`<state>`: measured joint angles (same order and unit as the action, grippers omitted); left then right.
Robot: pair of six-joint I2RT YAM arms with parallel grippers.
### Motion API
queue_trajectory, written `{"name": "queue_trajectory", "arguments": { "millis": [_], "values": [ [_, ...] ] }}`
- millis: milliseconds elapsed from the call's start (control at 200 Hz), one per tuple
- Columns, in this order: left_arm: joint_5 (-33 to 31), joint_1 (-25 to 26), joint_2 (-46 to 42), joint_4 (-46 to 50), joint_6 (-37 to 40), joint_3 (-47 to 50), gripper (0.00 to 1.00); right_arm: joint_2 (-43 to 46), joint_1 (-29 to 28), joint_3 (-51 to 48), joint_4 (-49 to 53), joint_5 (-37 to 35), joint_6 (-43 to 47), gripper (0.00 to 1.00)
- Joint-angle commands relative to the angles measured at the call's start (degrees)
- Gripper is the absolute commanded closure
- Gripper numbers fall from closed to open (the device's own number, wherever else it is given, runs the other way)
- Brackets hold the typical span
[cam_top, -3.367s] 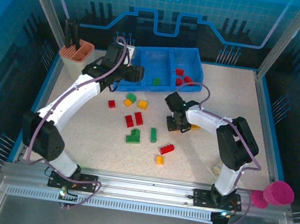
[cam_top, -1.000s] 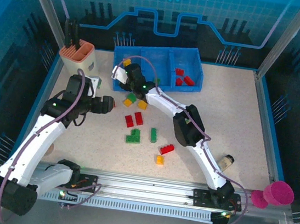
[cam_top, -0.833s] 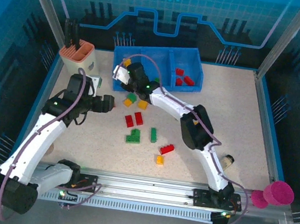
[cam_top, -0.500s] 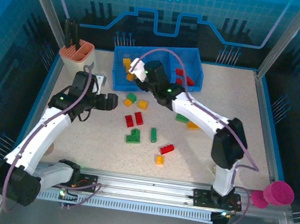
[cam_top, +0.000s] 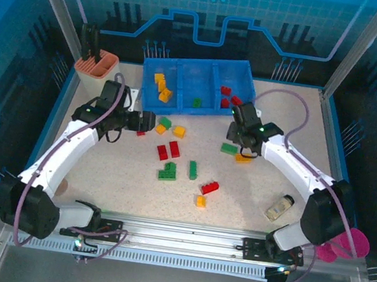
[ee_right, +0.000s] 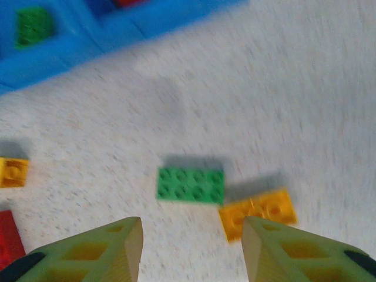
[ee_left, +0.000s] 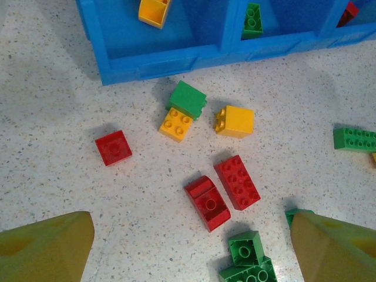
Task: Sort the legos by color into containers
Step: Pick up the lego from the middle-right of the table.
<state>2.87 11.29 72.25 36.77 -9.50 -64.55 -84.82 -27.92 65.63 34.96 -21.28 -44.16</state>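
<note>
Left gripper: fingers spread wide, nothing between them. The small red brick lies ahead and left of my gap. It is square, so there is no axis to mind. It is mine by nearness; the right arm is well apart from it.

Tray:
- left bin: yellow, three I think
- middle bin: one green
- right bin: three red

Loose on the table: four red, four yellow or orange, and four or five green (one clump won't separate).

Right gripper: fingers apart, empty. The green brick sits dead ahead of the gap, near but not touched. Its long axis runs crosswise, finger to finger, so I judge a wrist turn is needed to close on the narrow sides. An orange plate lies just beside it on the right. Whether they touch, I cannot tell. Its bin lies ahead and to the left.
</note>
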Motion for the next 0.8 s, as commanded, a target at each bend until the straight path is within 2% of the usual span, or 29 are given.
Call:
{"name": "queue_trajectory", "arguments": {
  "millis": [0, 140, 335, 610, 796],
  "values": [
    [1.77, -0.57, 1.99, -0.91, 0.43, -2.74, 0.12, 3.59, 3.67, -7.16, -0.83, 5.83, -19.04, 0.45],
    [2.92, -0.57, 3.48, -1.45, 0.52, -2.84, 0.12, 5.26, 6.85, -14.86, -5.17, 8.55, -31.83, 0.46],
    [2.40, -0.57, 3.78, -2.02, 0.56, -2.42, 0.12, 3.07, 10.14, -19.20, -10.81, 12.75, -38.55, 0.47],
    [1.00, -0.57, 3.76, -1.88, 0.94, -2.11, 0.11, -0.86, 12.04, -19.38, -14.96, 15.89, -41.62, 0.46],
    [0.60, -0.57, 3.69, -1.63, 1.05, -1.89, 0.11, -4.88, 12.76, -17.90, -16.11, 17.43, -41.18, 0.39]
  ]
}}
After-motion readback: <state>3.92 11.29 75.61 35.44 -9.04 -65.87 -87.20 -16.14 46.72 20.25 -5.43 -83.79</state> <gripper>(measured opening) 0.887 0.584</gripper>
